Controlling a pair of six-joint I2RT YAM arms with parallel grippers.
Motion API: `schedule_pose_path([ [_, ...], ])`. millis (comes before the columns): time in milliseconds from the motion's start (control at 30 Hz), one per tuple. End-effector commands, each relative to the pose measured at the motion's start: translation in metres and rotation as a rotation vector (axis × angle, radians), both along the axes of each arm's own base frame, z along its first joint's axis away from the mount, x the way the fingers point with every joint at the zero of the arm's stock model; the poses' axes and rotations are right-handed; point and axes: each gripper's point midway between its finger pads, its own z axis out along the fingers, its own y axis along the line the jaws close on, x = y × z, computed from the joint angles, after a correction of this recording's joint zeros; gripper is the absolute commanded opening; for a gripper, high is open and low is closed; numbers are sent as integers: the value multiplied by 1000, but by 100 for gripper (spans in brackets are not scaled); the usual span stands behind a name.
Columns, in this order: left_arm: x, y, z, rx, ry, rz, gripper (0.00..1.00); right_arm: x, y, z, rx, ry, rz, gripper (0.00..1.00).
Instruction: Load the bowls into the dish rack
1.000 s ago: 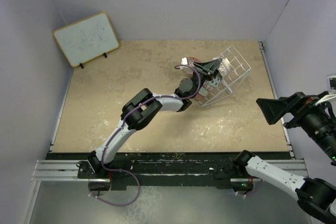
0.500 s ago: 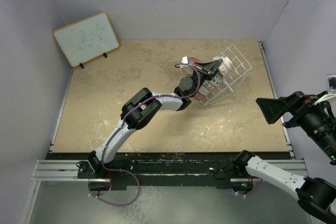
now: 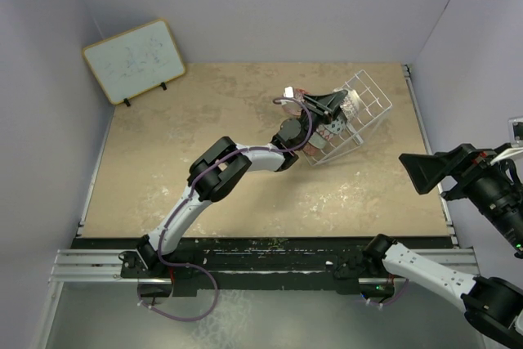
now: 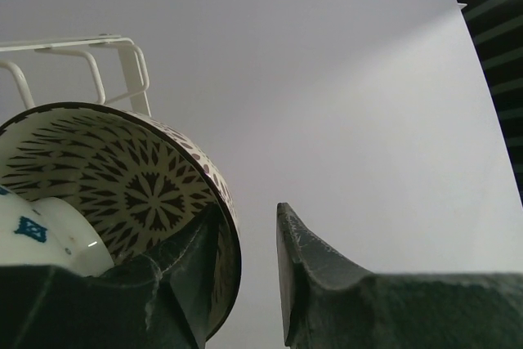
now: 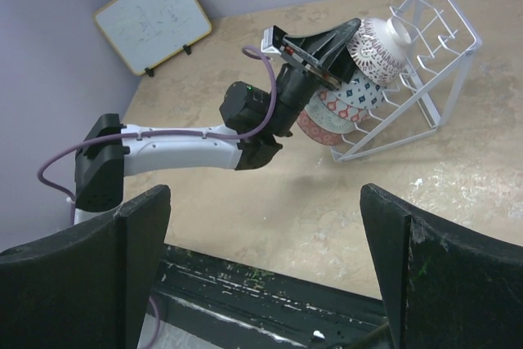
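Observation:
The white wire dish rack (image 3: 369,104) sits tilted at the table's far right, with several bowls (image 3: 337,127) stacked on edge inside it. My left gripper (image 3: 331,104) is at the top bowl, a dark-patterned one (image 4: 131,190) (image 5: 380,45). It is open (image 4: 248,210): one finger lies against the bowl's inside, the other stands clear of the outer wall, so the rim sits loosely between them. A white bowl with blue marks (image 4: 41,234) shows below. My right gripper (image 5: 263,194) (image 3: 415,172) hangs wide open and empty near the right edge.
A wood-framed whiteboard (image 3: 135,59) leans against the back-left wall. Rack wires (image 4: 106,46) rise just behind the patterned bowl. The black rail (image 3: 261,251) runs along the table's near edge. Purple walls close in on three sides.
The left gripper's tip has barely moved at the rack's top bowl. The right arm has not moved.

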Motion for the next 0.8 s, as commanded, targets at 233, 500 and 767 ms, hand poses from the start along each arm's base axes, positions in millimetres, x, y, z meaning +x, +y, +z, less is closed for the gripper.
schedule_pose_path([
  [233, -7, 10, 54, -34, -43, -15, 52, 2, -3, 6, 25, -17, -22, 100],
  [500, -7, 7, 52, 1, -15, -39, 55, 2, -3, 7, 29, -18, -22, 100],
  [767, -7, 9, 53, -4, -33, -43, 72, 3, -2, 7, 29, -18, -19, 100],
])
